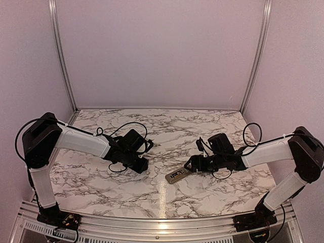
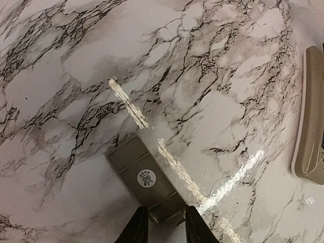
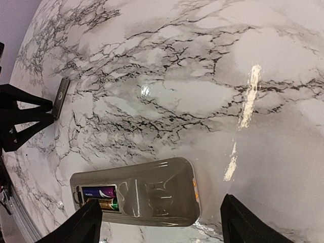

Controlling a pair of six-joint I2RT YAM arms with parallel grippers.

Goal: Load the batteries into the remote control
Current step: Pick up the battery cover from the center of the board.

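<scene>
Grey battery cover [image 2: 144, 177] sits pinched, it seems, in your left claw [image 2: 166, 211] on the desk [image 2: 76, 76]; rightward, the remote control [image 3: 136, 182] lies back-up under your released right claw [image 3: 163, 202], batteries [image 3: 98, 197] seated, its cover not yet fitted.

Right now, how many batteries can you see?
2. Both lie side by side inside the open back of the remote: a purple-labelled battery above a gold battery in the right wrist view. None shows loose on the table, though others may be hidden.
</scene>
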